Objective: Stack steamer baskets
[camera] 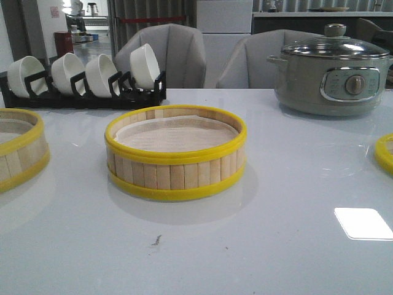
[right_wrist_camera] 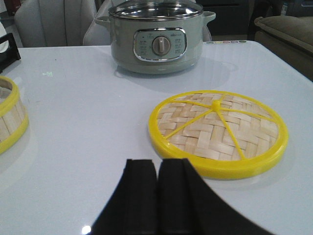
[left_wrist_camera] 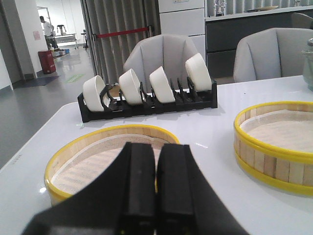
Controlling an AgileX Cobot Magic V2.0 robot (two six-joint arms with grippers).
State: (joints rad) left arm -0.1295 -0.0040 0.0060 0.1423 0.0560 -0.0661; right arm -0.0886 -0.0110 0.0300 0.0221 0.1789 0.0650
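Note:
One steamer basket (camera: 175, 153) with bamboo-slat wall, yellow rims and a pale liner stands in the middle of the table. A second steamer basket (camera: 18, 147) is cut off by the left edge of the front view. In the left wrist view the second basket (left_wrist_camera: 98, 156) lies just beyond my left gripper (left_wrist_camera: 156, 147), which is shut with nothing in it; the middle basket (left_wrist_camera: 276, 142) is off to one side. My right gripper (right_wrist_camera: 157, 164) is shut and empty, above bare table near the woven lid (right_wrist_camera: 220, 132). Neither gripper shows in the front view.
A grey-green electric pot (camera: 331, 70) with a glass lid stands at the back right. A black rack with several white bowls (camera: 86, 77) runs along the back left. The lid's yellow rim (camera: 385, 153) peeks in at the right edge. Grey chairs stand behind the table.

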